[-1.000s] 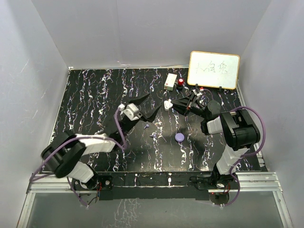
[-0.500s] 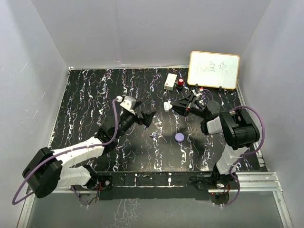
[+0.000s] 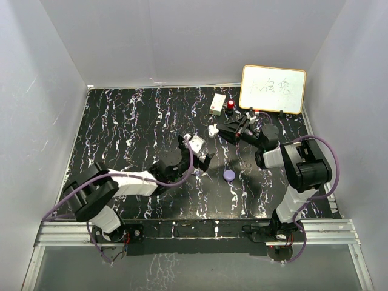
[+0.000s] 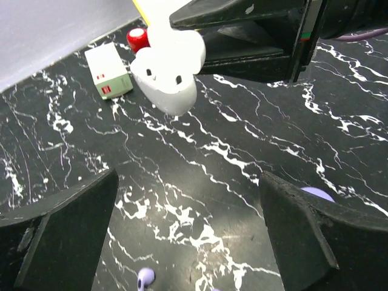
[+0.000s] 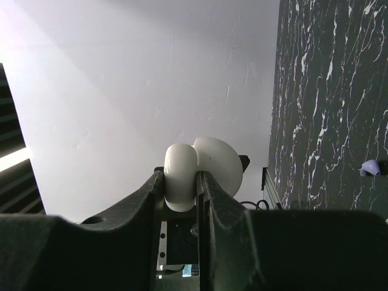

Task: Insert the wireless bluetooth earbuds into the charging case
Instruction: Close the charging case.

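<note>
My right gripper (image 3: 217, 130) is shut on the white charging case (image 3: 212, 130), lid open, and holds it above the table right of centre. The case shows in the left wrist view (image 4: 170, 73) with two empty sockets, and between my fingers in the right wrist view (image 5: 194, 170). My left gripper (image 3: 203, 159) is open and empty, well above the table centre, below the case. One tiny lilac earbud (image 4: 144, 279) lies between its fingers (image 4: 66, 230), near the left one. The earbuds are hidden under the arm in the top view.
A round lilac puck (image 3: 229, 175) lies right of my left gripper, partly behind its right finger (image 4: 315, 194). A small white box (image 3: 217, 103) and a red cap (image 3: 231, 105) sit at the back. A whiteboard (image 3: 273, 89) leans at the back right.
My left arm has swung right and come down toward the table centre, its gripper now over the spot where the earbuds lay. My right gripper still holds the case in the same place.
</note>
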`<state>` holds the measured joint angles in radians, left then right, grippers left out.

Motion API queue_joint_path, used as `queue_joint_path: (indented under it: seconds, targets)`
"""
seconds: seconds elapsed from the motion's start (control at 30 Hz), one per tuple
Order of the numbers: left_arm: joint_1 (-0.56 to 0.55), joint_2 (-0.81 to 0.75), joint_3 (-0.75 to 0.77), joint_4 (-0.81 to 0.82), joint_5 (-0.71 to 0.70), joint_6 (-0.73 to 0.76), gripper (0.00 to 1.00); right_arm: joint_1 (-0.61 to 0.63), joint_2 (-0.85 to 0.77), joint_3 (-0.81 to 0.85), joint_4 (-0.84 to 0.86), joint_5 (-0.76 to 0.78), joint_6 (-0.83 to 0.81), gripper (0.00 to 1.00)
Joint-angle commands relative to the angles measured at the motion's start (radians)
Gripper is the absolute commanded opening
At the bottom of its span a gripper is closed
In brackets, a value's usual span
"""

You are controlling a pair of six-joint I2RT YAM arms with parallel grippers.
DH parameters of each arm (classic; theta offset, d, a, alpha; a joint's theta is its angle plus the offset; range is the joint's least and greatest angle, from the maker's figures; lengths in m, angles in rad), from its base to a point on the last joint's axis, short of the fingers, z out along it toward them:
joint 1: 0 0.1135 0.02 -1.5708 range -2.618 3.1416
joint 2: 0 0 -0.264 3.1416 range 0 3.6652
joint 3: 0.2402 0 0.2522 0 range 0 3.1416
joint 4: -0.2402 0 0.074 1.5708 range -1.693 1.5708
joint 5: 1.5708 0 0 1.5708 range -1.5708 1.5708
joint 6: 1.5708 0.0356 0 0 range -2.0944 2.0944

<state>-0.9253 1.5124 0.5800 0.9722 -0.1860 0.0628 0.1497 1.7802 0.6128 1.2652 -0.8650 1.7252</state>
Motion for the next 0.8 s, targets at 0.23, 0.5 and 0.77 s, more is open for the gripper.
queue_joint_path:
  seconds: [0.23,0.5,0.77]
  targets:
    - [-0.022,0.192,0.106,0.390,-0.115,0.220,0.99,0.006,-0.080,0.018,0.002,0.022,-0.019,0.00]
    - [-0.023,0.266,0.139,0.500,-0.127,0.280,0.99,0.006,-0.082,-0.016,0.029,0.019,-0.013,0.00]
    - [-0.023,0.318,0.182,0.537,-0.125,0.310,0.99,0.006,-0.092,-0.031,0.037,0.017,-0.010,0.00]
